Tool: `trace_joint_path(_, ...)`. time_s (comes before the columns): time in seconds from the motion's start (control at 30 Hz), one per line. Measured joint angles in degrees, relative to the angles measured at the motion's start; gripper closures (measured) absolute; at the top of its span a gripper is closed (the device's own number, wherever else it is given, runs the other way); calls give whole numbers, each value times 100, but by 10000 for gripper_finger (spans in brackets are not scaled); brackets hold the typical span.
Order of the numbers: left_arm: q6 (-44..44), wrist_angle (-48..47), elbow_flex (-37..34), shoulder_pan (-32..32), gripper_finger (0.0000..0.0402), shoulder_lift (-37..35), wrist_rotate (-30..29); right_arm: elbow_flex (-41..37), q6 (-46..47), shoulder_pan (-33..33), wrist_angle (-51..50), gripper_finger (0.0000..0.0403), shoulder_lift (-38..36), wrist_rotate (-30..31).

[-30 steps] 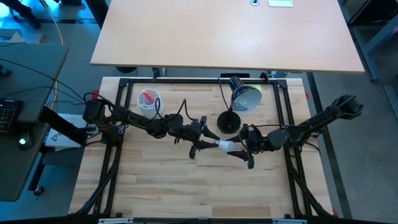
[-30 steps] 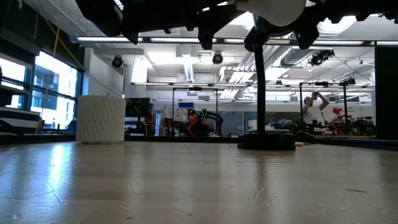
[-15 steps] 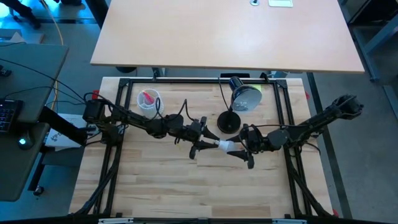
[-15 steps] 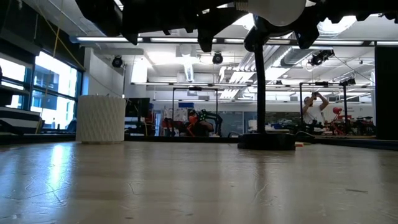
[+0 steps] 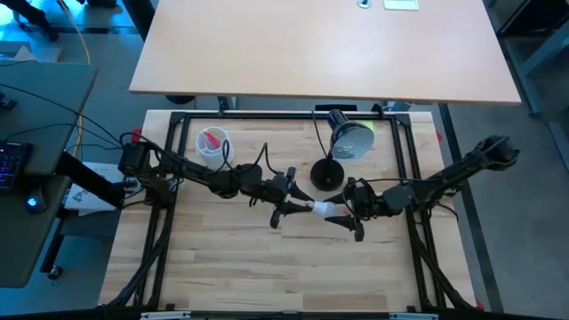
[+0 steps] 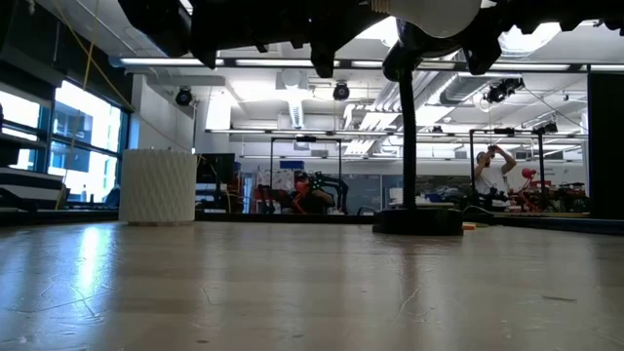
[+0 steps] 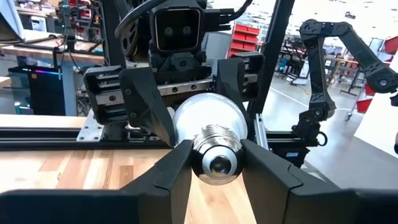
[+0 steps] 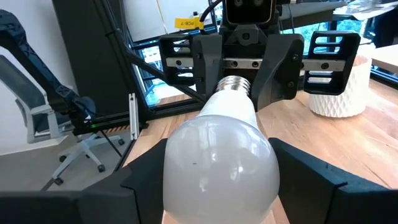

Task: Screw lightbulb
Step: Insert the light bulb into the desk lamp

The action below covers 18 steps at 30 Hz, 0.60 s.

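The white frosted lightbulb (image 5: pixel 325 208) hangs level in the air over the middle of the table, between my two grippers. My left gripper (image 5: pixel 308 207) comes from the table's left and is shut on the bulb's silvery screw base. My right gripper (image 5: pixel 343 212) comes from the right and is shut on the glass globe (image 8: pixel 217 155). In the low view the bulb's underside (image 6: pixel 434 12) shows at the top edge, well above the wood. The black desk lamp (image 5: pixel 326 173) stands just behind the bulb, its head (image 5: pixel 352 139) toward the far edge. My left gripper pinches the threaded screw base (image 7: pixel 216 163) between its two fingers (image 7: pixel 168 174), one on each side. The fingers reach in level from the table's left, along the bulb's axis. The bulb is clear of the table. My right gripper holds the round glass globe (image 8: pixel 186 155) between its two fingers (image 8: pixel 314 180), one on each side. It comes level from the table's right, along the bulb's axis. The screw base (image 8: pixel 233 84) points away from it, toward the left gripper.
A white ribbed cup (image 5: pixel 212 142) with pink items stands at the far left of the table. The lamp's round base (image 6: pixel 417 220) rests on the wood close behind the grippers. Black frame rails (image 5: pixel 293 114) border the table; bare wood lies along the near side.
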Motion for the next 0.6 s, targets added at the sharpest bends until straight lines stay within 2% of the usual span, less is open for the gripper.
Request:
trace_joint_path(0.13,1,-14,46,-9,296,0,15,0,-2,2,4,165,-6,9)
trace_joint_path(0.6,138,-7,33,-11,304,-8,23,0,-40,-2,-11,163,-4,-40)
